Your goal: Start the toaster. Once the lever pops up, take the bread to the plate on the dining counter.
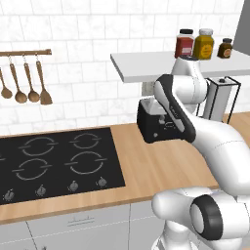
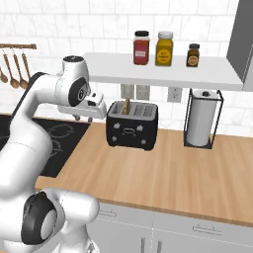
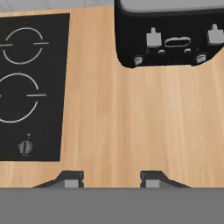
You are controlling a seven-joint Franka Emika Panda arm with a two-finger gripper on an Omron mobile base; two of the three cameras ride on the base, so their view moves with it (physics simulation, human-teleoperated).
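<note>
The gripper (image 3: 112, 178) is seen in the hand view with its jaws parted, a clear strip of wooden desk (image 3: 109, 127) showing between the two fingertips (image 3: 71, 178), and nothing is held or touched by them. The toaster (image 2: 132, 123) is found standing upright on the desk against the tiled wall, below a white shelf (image 2: 163, 71) on which three jars (image 2: 164, 48) are set. A slice of bread (image 2: 127, 105) is seen rising from the second slot from the left of its silver top. On the toaster's front face two small pale lever tabs (image 3: 152, 38) are visible in the hand view, well apart from the gripper. A black hob (image 1: 53, 163) is set into the desk to the toaster's left, and a paper towel roll (image 2: 201, 117) is held in a wire stand to its right.
</note>
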